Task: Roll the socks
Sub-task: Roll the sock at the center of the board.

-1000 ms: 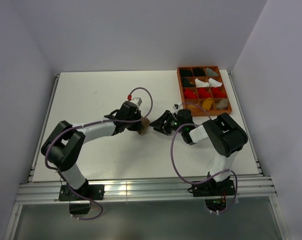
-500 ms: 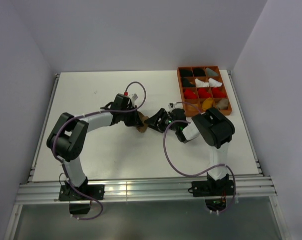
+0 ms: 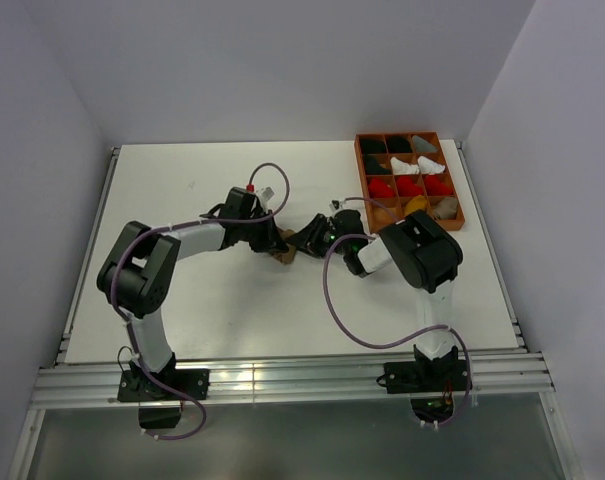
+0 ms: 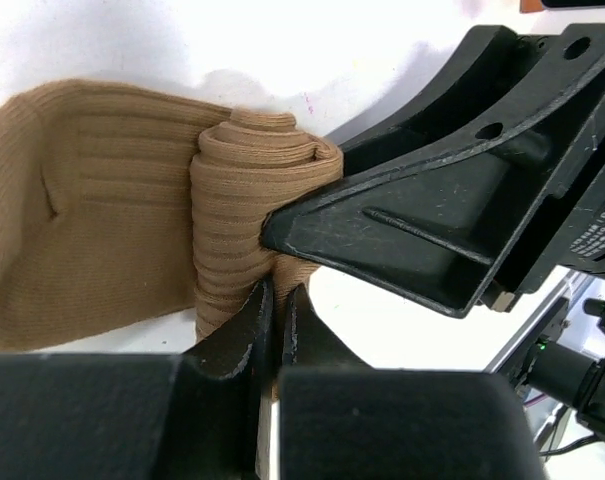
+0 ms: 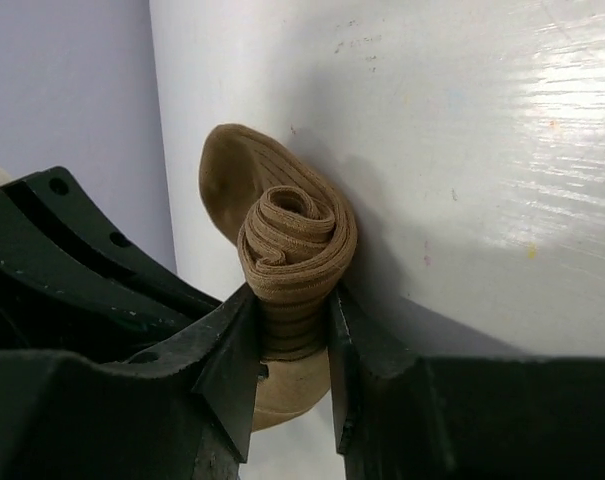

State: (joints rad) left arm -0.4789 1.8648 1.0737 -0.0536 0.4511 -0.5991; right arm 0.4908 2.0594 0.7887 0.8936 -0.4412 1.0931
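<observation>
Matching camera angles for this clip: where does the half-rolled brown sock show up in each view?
Top external: the brown sock lies mid-table, between the two arms' tips.
Left wrist: it fills the left half, with the rolled part at centre.
Right wrist: it sits at centre, with the coil seen end-on.
Shared landmark: the right gripper, with a black finger on either side of the roll.

From above, we see only a small brown piece of the sock (image 3: 282, 256); the rest lies under the tips of the two arms. At the left gripper (image 4: 278, 296), its own fingertips cover the roll's near end, and the other arm's finger (image 4: 382, 230) covers one side. Between the fingers of the right gripper (image 5: 292, 315), the roll's lower part is hidden. The cuff is brown.
</observation>
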